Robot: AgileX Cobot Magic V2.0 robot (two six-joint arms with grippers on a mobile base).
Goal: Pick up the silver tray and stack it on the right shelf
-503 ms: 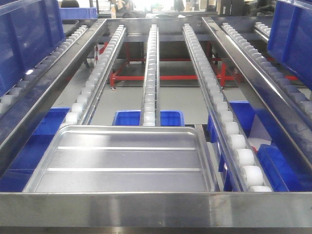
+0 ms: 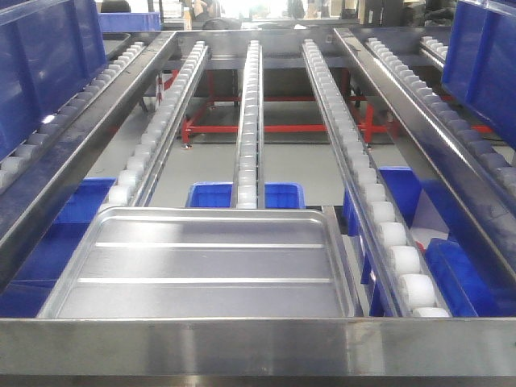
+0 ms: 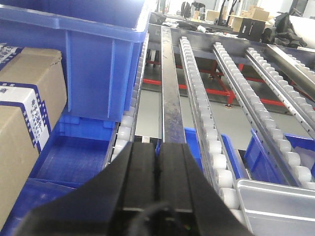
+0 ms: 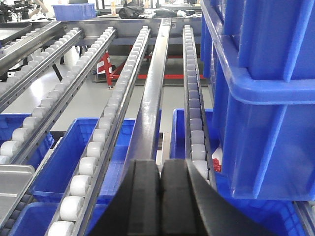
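The silver tray point(image 2: 205, 264), shiny with two lengthwise ridges, lies on the roller lanes of the shelf level in front of me, against the broad front bar point(image 2: 258, 345). Its corner shows at the lower right of the left wrist view point(image 3: 275, 204) and at the lower left of the right wrist view point(image 4: 12, 179). My left gripper point(image 3: 158, 147) is shut and empty, over a grey side rail point(image 3: 172, 98) left of the tray. My right gripper point(image 4: 160, 164) is shut and empty, over a steel rail point(image 4: 152, 93) right of the tray. Neither gripper shows in the front view.
Blue bins stand on the rollers at the left point(image 3: 93, 54) and the right point(image 4: 261, 88). A cardboard box point(image 3: 24, 113) is at the far left. More blue bins point(image 2: 246, 195) sit on the level below. Red frame bars point(image 2: 274, 127) stand on the floor behind.
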